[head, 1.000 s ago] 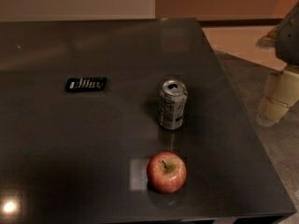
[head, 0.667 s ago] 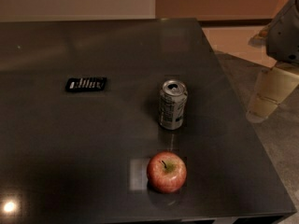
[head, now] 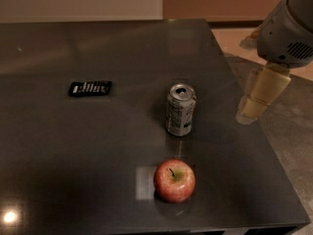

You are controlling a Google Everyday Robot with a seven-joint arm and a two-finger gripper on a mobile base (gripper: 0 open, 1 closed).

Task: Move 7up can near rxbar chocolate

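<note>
The can [head: 181, 110] stands upright near the middle of the dark table [head: 122, 48], pull-tab top facing up. It is well apart from the bar [head: 90, 88], which lies flat to the left and slightly farther back. Since the task wants the can near the bar, the job looks not yet begun: the can is untouched and a wide stretch of table separates the two. The gripper [head: 249, 112] hangs at the right, over the table's right edge and roughly level with the can, pointing down from the grey arm [head: 286, 33] that enters at the upper right. It is clear of the can and holds nothing that can be seen; it is open. Its place on the right probably suits a reach in from that side, which leaves the way toward the bar unblocked. A red apple [head: 174, 180] sits nearer than the can, stem up, beside a pale patch on the tabletop. It is no part of the task and lies off the likely leftward path, though a low reach could brush it. By count there is one can, one bar, one apple and one gripper.
</note>
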